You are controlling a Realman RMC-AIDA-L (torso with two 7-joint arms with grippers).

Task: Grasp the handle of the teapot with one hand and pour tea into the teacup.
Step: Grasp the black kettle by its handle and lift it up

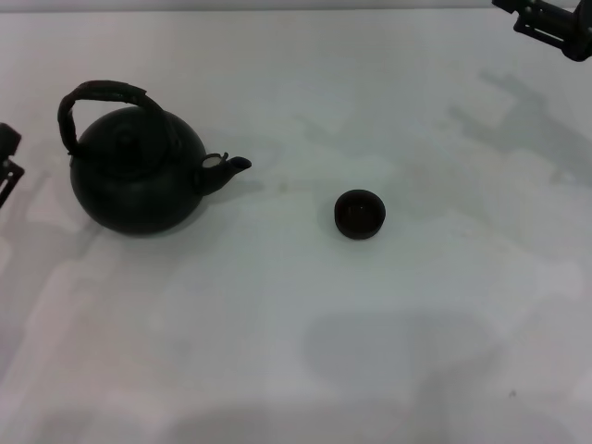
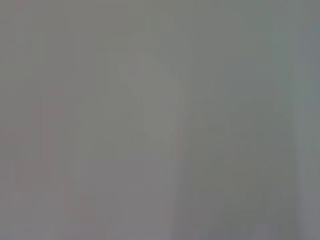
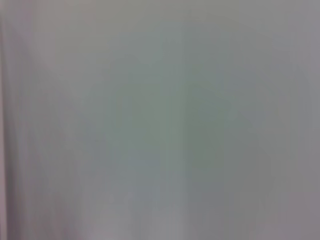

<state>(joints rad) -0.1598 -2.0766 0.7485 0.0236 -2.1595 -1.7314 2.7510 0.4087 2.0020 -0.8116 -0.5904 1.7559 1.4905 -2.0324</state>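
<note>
The black teapot (image 1: 139,176) stands upright at the left of the white table, spout pointing right toward the teacup. Its arched handle (image 1: 97,97) rises over the lid. The small dark teacup (image 1: 359,213) sits upright near the middle, well apart from the pot. My left gripper (image 1: 6,162) shows only as a dark part at the left edge, beside the pot and not touching it. My right gripper (image 1: 552,25) shows at the top right corner, far from both. Both wrist views show only blank grey surface.
The white table (image 1: 296,351) spreads all around the pot and cup, with soft shadows at the right and near the front.
</note>
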